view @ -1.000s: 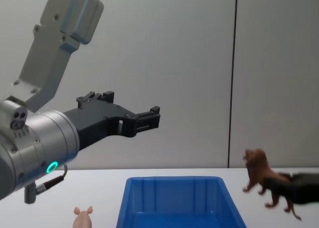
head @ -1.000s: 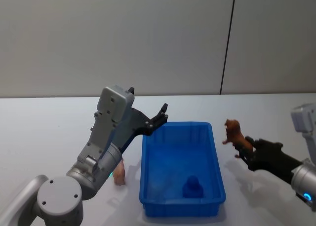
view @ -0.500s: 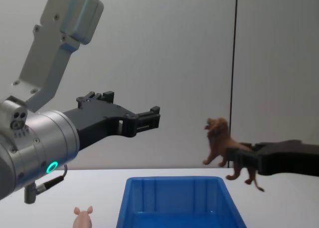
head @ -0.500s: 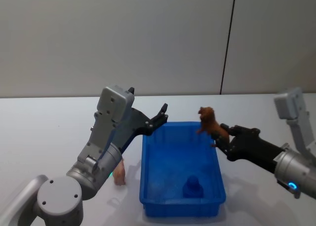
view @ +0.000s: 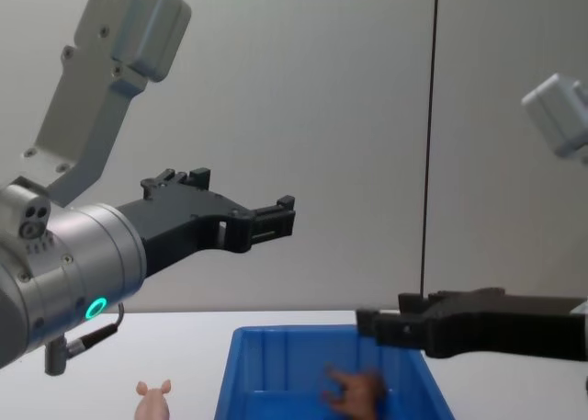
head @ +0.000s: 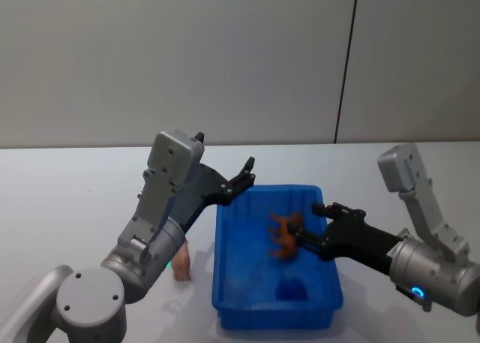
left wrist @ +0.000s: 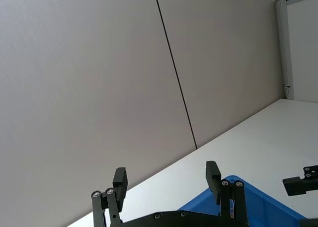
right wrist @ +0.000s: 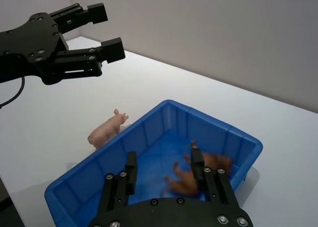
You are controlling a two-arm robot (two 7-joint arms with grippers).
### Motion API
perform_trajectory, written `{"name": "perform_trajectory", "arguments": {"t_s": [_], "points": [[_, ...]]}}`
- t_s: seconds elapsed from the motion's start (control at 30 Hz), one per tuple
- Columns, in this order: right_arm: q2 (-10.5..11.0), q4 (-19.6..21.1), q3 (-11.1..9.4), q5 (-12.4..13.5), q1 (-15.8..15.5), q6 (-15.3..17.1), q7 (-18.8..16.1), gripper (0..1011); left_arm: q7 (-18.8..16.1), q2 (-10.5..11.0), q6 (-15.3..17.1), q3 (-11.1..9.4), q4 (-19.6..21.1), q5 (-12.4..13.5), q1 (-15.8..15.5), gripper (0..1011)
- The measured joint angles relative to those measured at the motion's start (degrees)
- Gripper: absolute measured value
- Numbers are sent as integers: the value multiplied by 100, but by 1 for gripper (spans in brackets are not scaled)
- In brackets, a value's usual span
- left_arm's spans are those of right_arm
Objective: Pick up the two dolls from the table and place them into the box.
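**Brown doll loose in the box, pig still outside it**

The box lies directly under the right gripper. Its jaws stand wide apart with nothing between them. The left gripper hangs raised above the box's left side, its jaws also spread and empty.

The brown doll shows as a blur just below the right gripper's fingers, inside the box walls, and looks to be dropping. It may bounce or land on its side, though the walls seem tall enough to keep it in. The larger risk is the right gripper's low position near the rim. A careless pull-back could clip the wall and shift the box toward the pink pig. The pig stands on the table close by the outside of the box, below and behind the left gripper. The left arm would have to descend close to the box wall to reach it, so a knock or a toppled pig seems possible.

In the head view the left forearm covers most of the pig. The brown doll's pose cannot be made out. A dark blue lump on the box floor cannot be identified.
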State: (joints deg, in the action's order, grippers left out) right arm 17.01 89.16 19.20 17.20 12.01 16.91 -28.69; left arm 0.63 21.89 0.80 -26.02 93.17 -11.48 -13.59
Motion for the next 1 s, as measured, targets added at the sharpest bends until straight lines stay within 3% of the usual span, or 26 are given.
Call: {"name": "perform_trajectory", "arguments": {"t_s": [0.13,0.47,1.0], "points": [[-11,-23,21,-4,-4,10,67,752,0,0,0,0,0,0,0,1001],[175,81,-93,205,-176,-108,282,999,0,0,0,0,0,0,0,1001],[720,427,-416,751,-709,-326,602,1001,0,0,15,1,1,6,4,1001]]}}
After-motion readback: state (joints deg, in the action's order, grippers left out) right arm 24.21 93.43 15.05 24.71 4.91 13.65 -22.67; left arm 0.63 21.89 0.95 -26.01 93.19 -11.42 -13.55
